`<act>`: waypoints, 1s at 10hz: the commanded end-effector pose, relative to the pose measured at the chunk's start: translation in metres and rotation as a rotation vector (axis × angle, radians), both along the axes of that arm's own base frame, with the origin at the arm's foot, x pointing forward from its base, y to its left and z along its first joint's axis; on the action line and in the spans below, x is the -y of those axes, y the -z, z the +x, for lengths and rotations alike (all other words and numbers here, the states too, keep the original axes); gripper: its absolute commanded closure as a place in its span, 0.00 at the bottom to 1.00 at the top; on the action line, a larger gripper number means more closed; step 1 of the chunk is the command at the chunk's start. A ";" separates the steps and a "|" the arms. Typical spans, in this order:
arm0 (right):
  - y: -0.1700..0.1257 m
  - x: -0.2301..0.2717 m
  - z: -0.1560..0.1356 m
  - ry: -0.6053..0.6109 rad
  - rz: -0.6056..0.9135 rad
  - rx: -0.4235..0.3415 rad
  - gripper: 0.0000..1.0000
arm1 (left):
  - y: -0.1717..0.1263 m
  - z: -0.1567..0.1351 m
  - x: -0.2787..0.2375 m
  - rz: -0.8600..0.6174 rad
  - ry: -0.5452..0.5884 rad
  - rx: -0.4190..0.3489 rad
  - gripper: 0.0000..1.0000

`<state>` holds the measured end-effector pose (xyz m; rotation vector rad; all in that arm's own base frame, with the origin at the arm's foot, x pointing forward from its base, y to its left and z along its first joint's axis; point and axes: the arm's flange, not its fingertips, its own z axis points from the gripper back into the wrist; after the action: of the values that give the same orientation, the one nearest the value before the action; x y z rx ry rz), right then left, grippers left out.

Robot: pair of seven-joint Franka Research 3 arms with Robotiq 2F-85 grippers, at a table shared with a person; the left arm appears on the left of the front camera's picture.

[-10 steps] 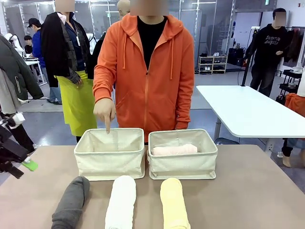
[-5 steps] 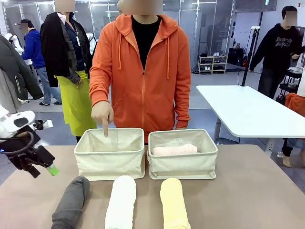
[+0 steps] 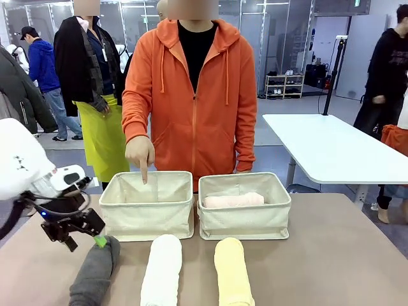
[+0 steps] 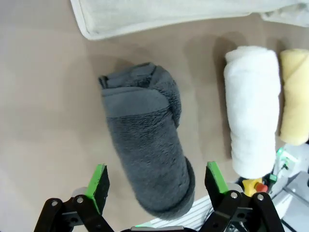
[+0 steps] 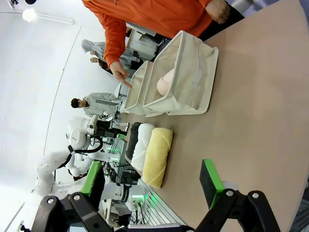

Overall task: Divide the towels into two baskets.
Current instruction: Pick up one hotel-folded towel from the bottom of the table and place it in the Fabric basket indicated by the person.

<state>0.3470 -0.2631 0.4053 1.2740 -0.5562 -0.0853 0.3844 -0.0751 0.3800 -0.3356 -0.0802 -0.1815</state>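
The dark grey towel lies rolled at the front left of the table, with the white towel and the pale yellow towel beside it. The pink towel rests inside the right basket. A person's finger points into the left basket. My left gripper hovers open just over the grey towel's far end. From the wrist, the left gripper straddles the grey towel with its pads apart. My right gripper is open, away from the towels.
The person in an orange hoodie stands at the far edge behind the baskets, one hand over the left one. Bare table lies to the right of the yellow towel. A white table stands beyond on the right.
My left arm has swung in from the left edge and down toward the grey towel. The person's pointing hand stays over the left basket. The towels have not moved.
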 end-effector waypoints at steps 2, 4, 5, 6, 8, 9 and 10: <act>-0.003 -0.001 -0.002 0.006 -0.008 -0.008 0.00 | 0.058 -0.090 0.018 0.090 -0.099 -0.036 0.00; -0.003 -0.001 -0.002 0.006 -0.008 -0.008 0.00 | 0.071 -0.093 0.021 0.177 -0.107 -0.045 0.00; -0.003 -0.001 -0.002 0.006 -0.008 -0.008 0.00 | 0.072 -0.095 0.022 0.197 -0.108 -0.041 0.00; -0.003 -0.001 -0.002 0.006 -0.008 -0.008 0.00 | 0.074 -0.097 0.024 0.213 -0.114 -0.024 0.00; -0.003 -0.001 -0.002 0.006 -0.008 -0.008 0.00 | 0.082 -0.098 0.024 0.242 -0.118 -0.034 0.00; -0.003 -0.001 -0.002 0.006 -0.008 -0.008 0.00 | 0.082 -0.098 0.023 0.241 -0.114 -0.040 0.00; -0.003 -0.001 -0.002 0.006 -0.008 -0.008 0.00 | 0.083 -0.098 0.022 0.249 -0.114 -0.038 0.00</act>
<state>0.3470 -0.2631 0.4053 1.2740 -0.5562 -0.0854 0.3843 -0.1206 0.3377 -0.1116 -0.0050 -0.0902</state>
